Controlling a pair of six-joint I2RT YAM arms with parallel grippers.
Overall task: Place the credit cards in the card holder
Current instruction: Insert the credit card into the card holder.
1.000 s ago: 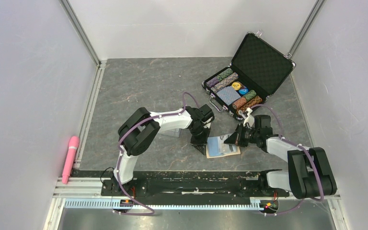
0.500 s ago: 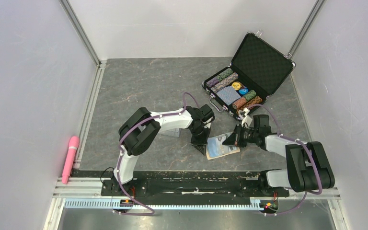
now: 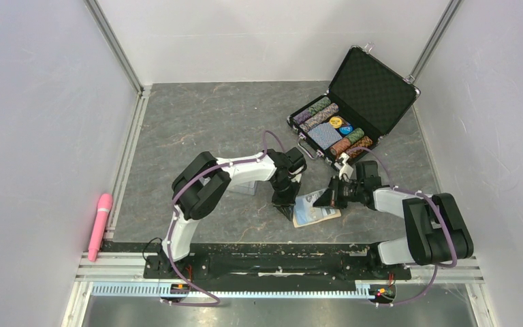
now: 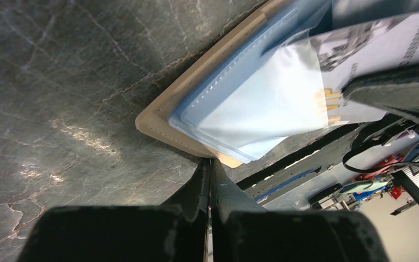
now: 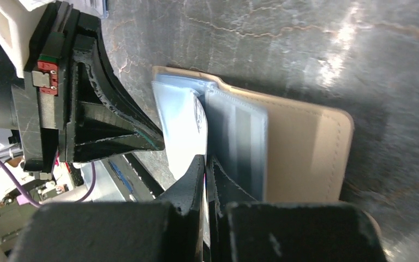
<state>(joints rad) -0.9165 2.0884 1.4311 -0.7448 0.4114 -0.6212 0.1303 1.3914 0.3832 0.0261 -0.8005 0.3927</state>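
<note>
The tan card holder (image 3: 321, 216) lies open on the grey table, its light blue lining up. My left gripper (image 3: 288, 208) is shut, and its tips (image 4: 211, 161) rest against the near corner of the card holder (image 4: 161, 117). My right gripper (image 3: 325, 198) is shut on a pale credit card (image 5: 183, 123). The card's far end lies over the blue pocket of the card holder (image 5: 305, 147). In the left wrist view the same credit card (image 4: 376, 46) shows print and a gold mark. A pale flat stack (image 3: 248, 188) lies partly hidden under the left arm.
An open black poker-chip case (image 3: 371, 85) with chips and a blue deck stands at the back right, close behind the right arm. A pink object (image 3: 100, 225) lies along the left rail. White walls close in on three sides. The arms' black mounting rail (image 3: 279, 262) runs along the near edge.
My right gripper has turned slightly, still holding the credit card over the open card holder. The left gripper and the card holder have stayed in place.
</note>
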